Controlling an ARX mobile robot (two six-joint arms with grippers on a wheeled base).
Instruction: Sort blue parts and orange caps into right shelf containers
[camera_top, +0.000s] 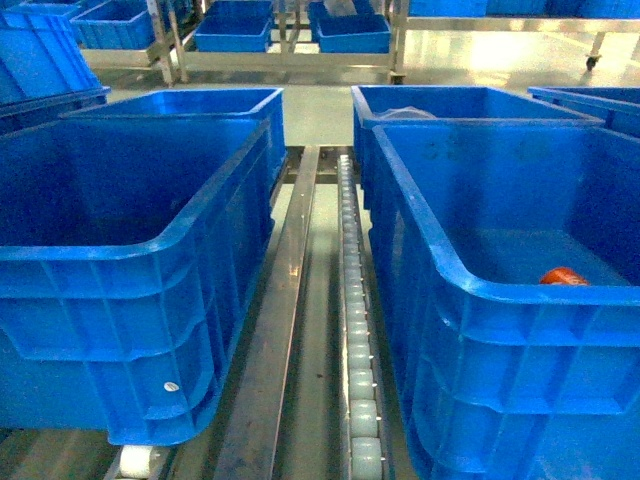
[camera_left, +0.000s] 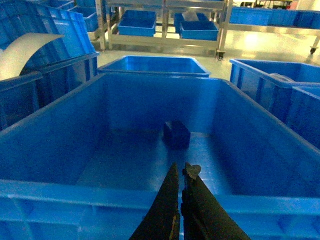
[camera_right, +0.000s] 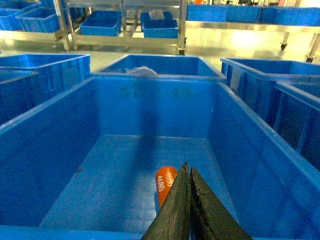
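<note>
An orange cap (camera_top: 563, 276) lies on the floor of the big blue crate (camera_top: 430, 240) at the right, one of the right shelf containers. In the right wrist view the cap (camera_right: 165, 182) has white print and lies just beyond and left of my right gripper (camera_right: 189, 167), which is shut and empty above that crate's (camera_right: 45, 145) near rim. My left gripper (camera_left: 181, 167) is shut and empty over the near rim of the left crate (camera_left: 55, 135). A dark blue part (camera_left: 176, 134) rests on that crate's floor, ahead of the tips. Neither gripper shows in the head view.
A white roller track (camera_top: 352, 300) and a steel rail (camera_top: 280, 320) run between the two near crates. More blue crates stand behind them; one holds something white (camera_top: 405, 113). Metal racks with smaller blue bins (camera_top: 235, 35) line the far side.
</note>
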